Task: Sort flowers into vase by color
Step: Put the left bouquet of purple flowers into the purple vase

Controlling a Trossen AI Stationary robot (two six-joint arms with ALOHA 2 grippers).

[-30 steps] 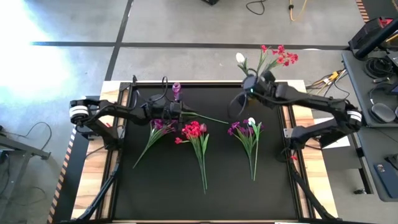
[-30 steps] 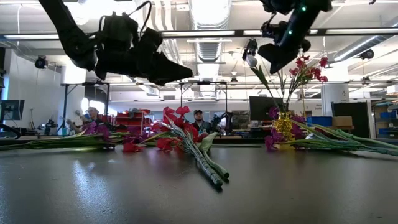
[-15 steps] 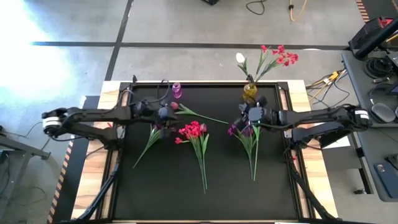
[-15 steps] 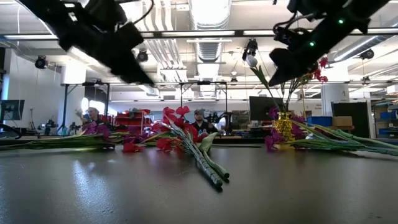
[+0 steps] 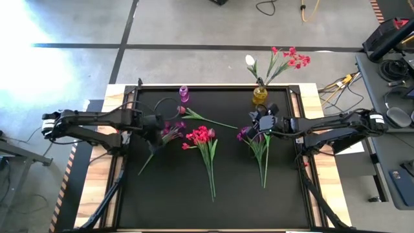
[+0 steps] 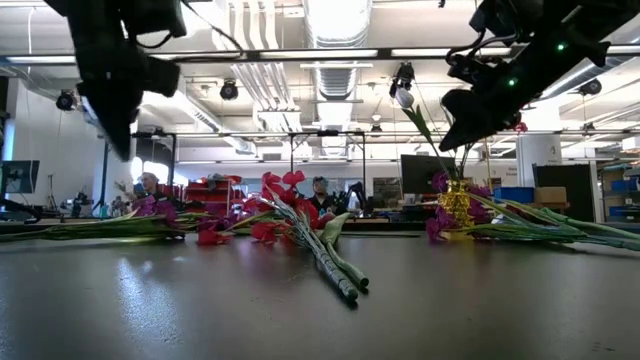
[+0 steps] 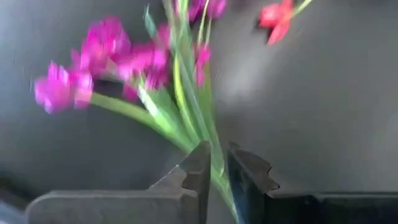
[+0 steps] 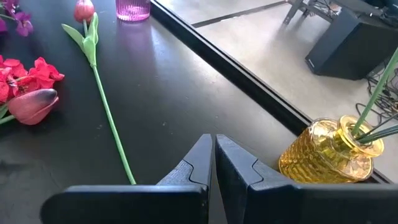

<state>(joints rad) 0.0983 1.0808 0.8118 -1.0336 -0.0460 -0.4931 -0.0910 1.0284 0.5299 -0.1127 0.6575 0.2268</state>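
Three flower bunches lie flat on the black mat: purple [image 5: 169,131] at left, red [image 5: 202,136] in the middle, purple with a white bud [image 5: 257,137] at right. One red-budded stem [image 5: 200,118] lies near a pink vase [image 5: 184,95]. A yellow vase [image 5: 260,96] on the far edge holds red and white flowers. My left gripper [image 7: 218,177] points down above the left bunch's green stems [image 7: 186,118], its fingers a narrow gap apart, clear of them. My right gripper [image 8: 214,163] is shut, hanging over the right bunch's blooms and touching nothing.
Wooden strips and a raised black frame [image 5: 213,86] border the mat. The near half of the mat [image 5: 194,207] holds only stem ends. Beyond the table there is a cluttered bench [image 5: 391,77] at right, and people show far off in the low view.
My left gripper has drawn back from beside the pink vase toward the table's left and near edges, tipping from nearly level to pointing down over the left purple bunch. My right gripper has come down from above the yellow vase toward the near edge, over the right bunch.
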